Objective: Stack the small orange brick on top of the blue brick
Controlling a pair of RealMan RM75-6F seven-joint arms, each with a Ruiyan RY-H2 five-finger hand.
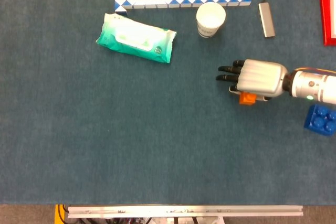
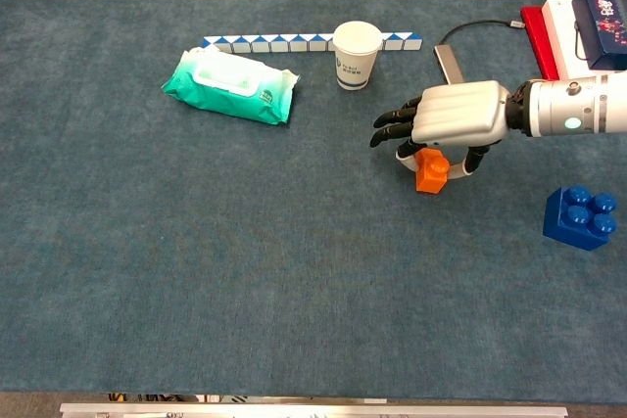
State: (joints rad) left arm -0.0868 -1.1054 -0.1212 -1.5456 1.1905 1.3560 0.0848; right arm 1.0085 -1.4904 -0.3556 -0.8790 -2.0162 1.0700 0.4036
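A: Layout? 
B: Blue tabletop point(image 2: 294, 271), wipes pack point(image 2: 230, 84) far left, blue brick point(image 2: 582, 216) at right edge.
A: Right robot hand point(image 2: 453, 115)?
B: Pinching the orange brick point(image 2: 430, 170), tilted, well apart from blue. Left not visible.

The table point(image 2: 196, 281) is covered by a dark blue-grey felt-like mat. Lying directly on it: a green wet-wipes pack point(image 2: 230, 84) at far left; a blue-and-white folding snake puzzle point(image 2: 265, 43) laid straight along the far side; a white paper cup point(image 2: 356, 55) standing upright just in front of it; a grey USB hub point(image 1: 266, 19) with black cable; a blue brick point(image 2: 582, 217) near the right edge.
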